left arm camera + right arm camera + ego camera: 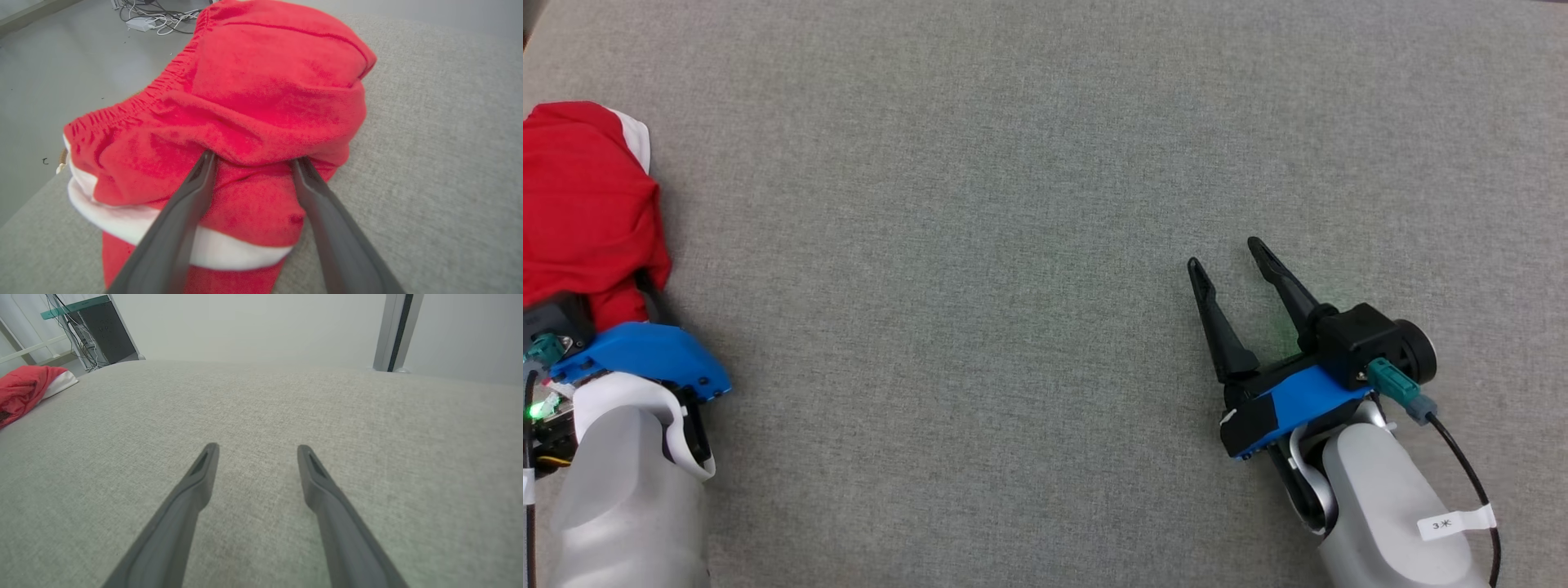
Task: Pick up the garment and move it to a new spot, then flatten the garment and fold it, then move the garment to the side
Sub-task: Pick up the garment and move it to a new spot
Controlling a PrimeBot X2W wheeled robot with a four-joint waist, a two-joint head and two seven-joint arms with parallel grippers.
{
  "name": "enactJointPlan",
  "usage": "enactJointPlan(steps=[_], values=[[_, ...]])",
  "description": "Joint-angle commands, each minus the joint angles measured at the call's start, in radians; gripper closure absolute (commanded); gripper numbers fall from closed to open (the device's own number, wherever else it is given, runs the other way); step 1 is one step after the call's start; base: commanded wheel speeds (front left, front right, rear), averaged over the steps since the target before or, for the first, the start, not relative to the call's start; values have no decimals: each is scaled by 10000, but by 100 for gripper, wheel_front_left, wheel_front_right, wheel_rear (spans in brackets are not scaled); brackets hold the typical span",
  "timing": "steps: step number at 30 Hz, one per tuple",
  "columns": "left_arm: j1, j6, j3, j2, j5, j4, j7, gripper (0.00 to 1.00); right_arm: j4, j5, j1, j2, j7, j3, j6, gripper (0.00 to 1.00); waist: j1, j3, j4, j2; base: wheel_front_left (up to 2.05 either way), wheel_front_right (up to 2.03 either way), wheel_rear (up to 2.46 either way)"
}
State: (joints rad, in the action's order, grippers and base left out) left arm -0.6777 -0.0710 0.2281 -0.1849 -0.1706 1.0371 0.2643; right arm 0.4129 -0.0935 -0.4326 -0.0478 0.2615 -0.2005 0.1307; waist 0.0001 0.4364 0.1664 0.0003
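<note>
At the far left edge of the head view, about mid-height, the garment (584, 212) lies in a rumpled red heap with a white band (229, 253) showing along its lower folds. It sits close to the edge of the grey padded surface (980, 245), with bare floor and some cables (159, 18) beyond it at the top of the left wrist view. A gathered, elastic-looking hem (135, 102) runs along the upper left of the heap in that view.

The cloth looks soft, fleecy and light. It will likely sag and drape from whatever point is pinched, and it is not slippery or fragile. A single thick fold should hold well. The overhanging red fold in the middle of the left wrist view seems the handiest place, or the gathered hem, which would let the rest hang free for spreading later.

The left gripper (253, 160) has its fingers spread wide, one on each side of a bulge of cloth, with the tips tucked just under that overhanging fold. Nothing is pinched yet.

The right gripper (1223, 253), at the lower right of the head view, stands equally wide and empty above the bare grey surface, well apart from the garment.
</note>
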Motion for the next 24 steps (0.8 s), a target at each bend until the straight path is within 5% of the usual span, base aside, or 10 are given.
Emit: enactJointPlan(steps=[1, 2, 3, 14, 24], values=[[-143, -32, 18, -37, 13, 90, -1, 34, -11, 71, -82, -57, 51, 86, 1, 0, -1, -1, -11, -3, 0, 0, 0], [-180, 4, 36, -31, -8, 133, 1, 90, -12, 73, -67, -57, 51, 128, 1, 0, -1, -14, -22, -3, 0, 0, 0], [-186, 10, 55, -13, -27, 162, -1, 100, -3, 76, -41, -57, 51, 177, 1, 0, -1, -51, -28, -3, 0, 0, 0], [277, 754, -294, 412, 536, -2925, 12, 100, 264, -486, 359, -52, 53, 322, 1, 0, -1, -1145, -140, -3, 0, 0, 0], [610, 1524, -1251, 1049, 873, -4668, 12, 100, 387, -1189, 713, -52, 53, 174, 1, 0, -1, -2179, -1126, -3, 0, 0, 0]])
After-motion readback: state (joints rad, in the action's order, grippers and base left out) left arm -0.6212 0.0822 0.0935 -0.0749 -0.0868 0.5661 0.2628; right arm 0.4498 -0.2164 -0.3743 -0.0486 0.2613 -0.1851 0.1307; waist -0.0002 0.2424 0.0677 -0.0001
